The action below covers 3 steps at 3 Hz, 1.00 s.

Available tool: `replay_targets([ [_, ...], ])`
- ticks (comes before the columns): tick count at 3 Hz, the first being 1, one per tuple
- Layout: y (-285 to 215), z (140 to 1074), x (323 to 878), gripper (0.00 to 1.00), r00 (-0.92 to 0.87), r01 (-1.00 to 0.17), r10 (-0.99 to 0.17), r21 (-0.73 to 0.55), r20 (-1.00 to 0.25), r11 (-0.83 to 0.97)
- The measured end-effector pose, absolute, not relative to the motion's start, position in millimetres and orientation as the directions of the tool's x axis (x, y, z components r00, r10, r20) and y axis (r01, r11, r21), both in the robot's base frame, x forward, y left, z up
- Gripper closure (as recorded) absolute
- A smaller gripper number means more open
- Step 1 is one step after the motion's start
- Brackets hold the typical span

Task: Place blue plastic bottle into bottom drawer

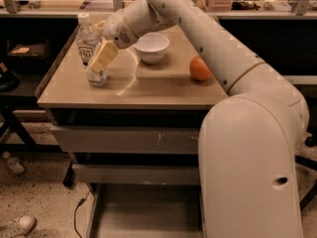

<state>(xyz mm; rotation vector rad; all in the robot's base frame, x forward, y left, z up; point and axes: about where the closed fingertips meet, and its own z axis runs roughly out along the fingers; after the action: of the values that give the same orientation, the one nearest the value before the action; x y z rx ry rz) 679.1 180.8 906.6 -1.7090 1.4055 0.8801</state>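
Nearest us, the robot's white base point(252, 172) fills the lower right of the frame. Left of it, along the bottom edge, the bottom drawer point(143, 214) stands pulled out, and the part of its flat grey floor we can see is bare. A shoe point(19, 225) lies on the floor in the lower left corner. Above the open drawer come the closed middle drawer point(133, 175) and then the top drawer point(124, 139) with its scratched front.

Further back is the tabletop point(148, 90). The bottle point(87, 42) stands upright near its left edge, in the upper left of the frame, cap up and long axis vertical. The gripper point(102, 59) is right at the bottle, lying across the lower right of its body on our side. The arm point(198, 29) reaches in from the right. The gripper is spread, not pinching the bottle.

The orange point(200, 68) sits well apart to the right. The bowl point(151, 46) is just right of the gripper and a little further back.

In our judgement, the coming move turns on where the drawer lies from the bottle. It is below the bottle, nearer us and somewhat to the right in the frame. So the bottle would have to clear the table's front edge and come down past two closed drawer fronts.
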Motion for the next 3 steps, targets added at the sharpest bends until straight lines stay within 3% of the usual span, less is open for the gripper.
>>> replay_targets([
  [1, 181.4, 907.5, 679.2, 0.18, 0.165, -0.985, -0.475, -0.12, -0.864, -0.125],
  [3, 181.6, 907.4, 679.2, 0.64, 0.165, -0.985, -0.475, -0.12, -0.864, -0.125],
])
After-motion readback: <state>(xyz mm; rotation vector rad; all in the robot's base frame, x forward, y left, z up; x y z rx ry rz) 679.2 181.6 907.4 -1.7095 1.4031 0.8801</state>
